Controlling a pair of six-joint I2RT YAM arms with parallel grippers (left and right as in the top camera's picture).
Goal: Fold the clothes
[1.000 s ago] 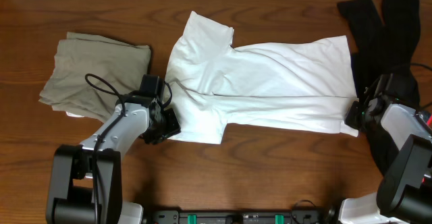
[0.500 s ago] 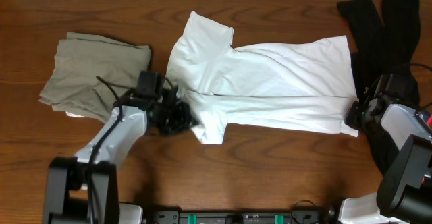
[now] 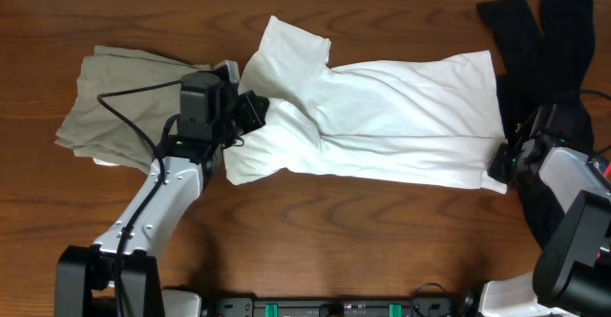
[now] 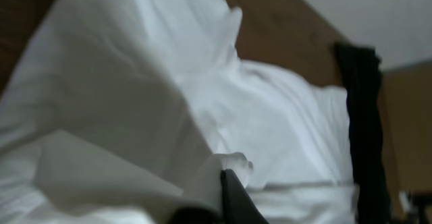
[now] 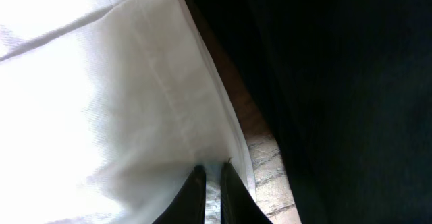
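Observation:
A large white T-shirt (image 3: 401, 116) lies spread across the middle of the table. My left gripper (image 3: 250, 115) is shut on the shirt's left edge and holds that cloth lifted and folded over toward the right; in the left wrist view the white cloth (image 4: 135, 116) drapes over the dark finger (image 4: 233, 197). My right gripper (image 3: 500, 160) is shut on the shirt's lower right hem corner; the right wrist view shows the hem (image 5: 213, 183) pinched between both fingers (image 5: 210, 196).
A folded grey-olive garment (image 3: 129, 102) lies at the left, beside my left arm. A black garment (image 3: 544, 45) lies at the right edge, running down under my right arm, and shows in the right wrist view (image 5: 337, 82).
My left gripper has closed on the shirt's lower left part and carried it up and to the right, folding the cloth over the shirt. The right arm has not moved.

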